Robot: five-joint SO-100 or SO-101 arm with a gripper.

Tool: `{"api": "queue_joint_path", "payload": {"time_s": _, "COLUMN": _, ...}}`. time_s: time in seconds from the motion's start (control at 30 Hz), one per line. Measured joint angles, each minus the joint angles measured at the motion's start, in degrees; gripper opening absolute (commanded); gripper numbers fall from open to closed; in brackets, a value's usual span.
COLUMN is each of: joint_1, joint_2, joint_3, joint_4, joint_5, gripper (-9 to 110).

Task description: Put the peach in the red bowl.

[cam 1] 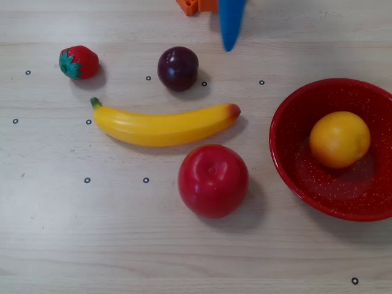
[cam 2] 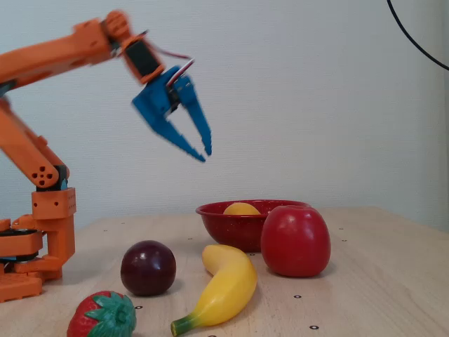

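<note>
The yellow-orange peach (cam 1: 339,139) lies inside the red speckled bowl (cam 1: 288,156) at the right of the overhead view. In the fixed view only the peach's top (cam 2: 241,208) shows above the bowl's rim (cam 2: 217,210). My blue gripper (cam 2: 204,153) hangs high in the air, well above the table and left of the bowl, its fingertips close together with nothing between them. In the overhead view only its blue tip (cam 1: 231,27) enters at the top edge, apart from the bowl.
A red apple (cam 1: 213,180) sits just left of the bowl. A banana (cam 1: 162,125), a dark plum (cam 1: 177,68) and a strawberry (cam 1: 78,62) lie further left. The orange arm base (cam 2: 35,239) stands at the left of the fixed view.
</note>
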Motion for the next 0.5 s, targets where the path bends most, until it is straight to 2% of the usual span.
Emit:
{"api": "queue_joint_path", "payload": {"time_s": 0.23, "joint_1": -5.3, "joint_2": 26.0, "joint_3": 36.8, "joint_4": -23.0, "joint_5": -0.2, "gripper": 0}}
{"api": "queue_joint_path", "payload": {"time_s": 0.5, "joint_1": -6.9, "joint_2": 44.9, "joint_3": 60.6, "joint_4": -30.5, "joint_5": -0.3, "gripper": 0}}
